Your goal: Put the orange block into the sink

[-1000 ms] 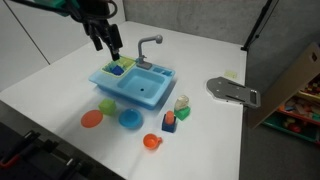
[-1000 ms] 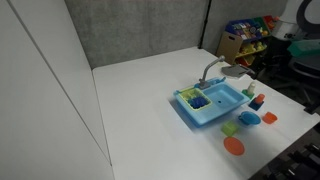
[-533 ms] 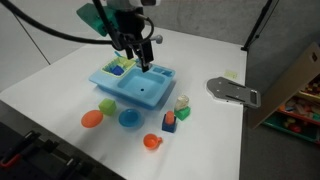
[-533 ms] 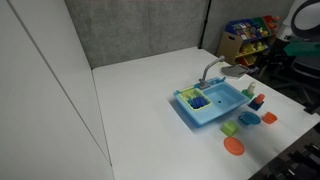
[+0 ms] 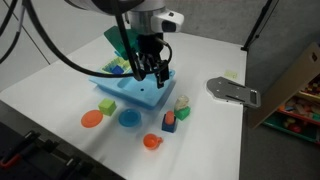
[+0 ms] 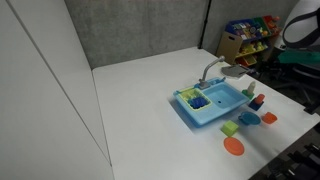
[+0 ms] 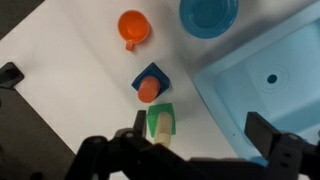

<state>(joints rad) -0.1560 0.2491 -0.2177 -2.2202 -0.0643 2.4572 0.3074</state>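
The orange block (image 7: 148, 91) sits on top of a blue cube (image 7: 156, 74) on the white table, just outside the sink's edge; it also shows in an exterior view (image 5: 169, 117). The light blue sink (image 5: 138, 92) shows in both exterior views (image 6: 212, 104), and its basin and drain fill the right of the wrist view (image 7: 270, 70). My gripper (image 5: 150, 66) hangs open and empty above the sink. In the wrist view its fingers (image 7: 205, 132) straddle the sink's rim, and the block lies just beyond one finger. The faucet is hidden behind my arm in the first exterior view only.
A green block with a cream cylinder (image 7: 160, 123) stands beside the blue cube. An orange cup (image 7: 133, 27), a blue bowl (image 7: 208, 14), an orange plate (image 5: 92, 119) and a green piece (image 5: 107, 105) lie in front of the sink. A grey flat object (image 5: 232, 90) lies further off.
My gripper has moved from the sink's far back corner across the basin towards the side where the blocks stand, and has come lower. The objects have not moved.
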